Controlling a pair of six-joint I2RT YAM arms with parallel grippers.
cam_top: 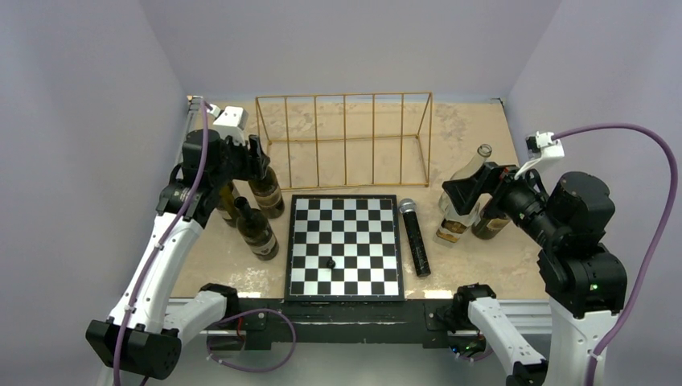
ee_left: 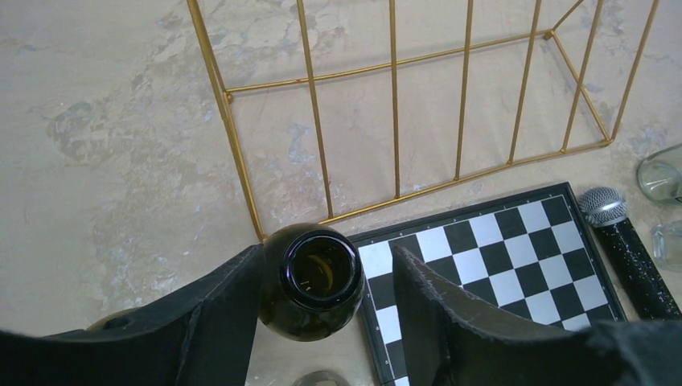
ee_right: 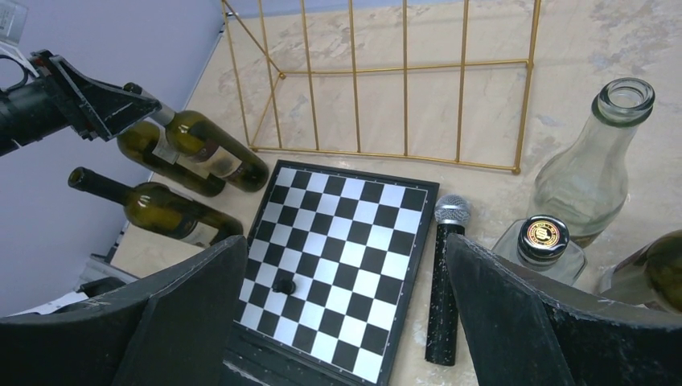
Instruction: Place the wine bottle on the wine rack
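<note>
Left part open, right spread wide: left gripper (ee_left: 327,253) straddles wine bottle (ee_left: 310,293) mouth at wine rack (ee_left: 394,96) near-left corner; right gripper (ee_right: 346,241) beside clear bottle (ee_right: 591,173).

In the top view, the neck of one dark bottle (cam_top: 268,195) is covered by the left gripper (cam_top: 257,163). The small black piece (cam_top: 330,262) on the chessboard (cam_top: 354,225) is too tiny to be made out. In the left wrist view, a clear bottle (ee_left: 661,173) is cut off at the right edge, and the lower end of the microphone (ee_left: 627,249) is hidden behind that gripper. In the right wrist view, a green bottle (ee_right: 653,277) is cut off at the edge.
</note>
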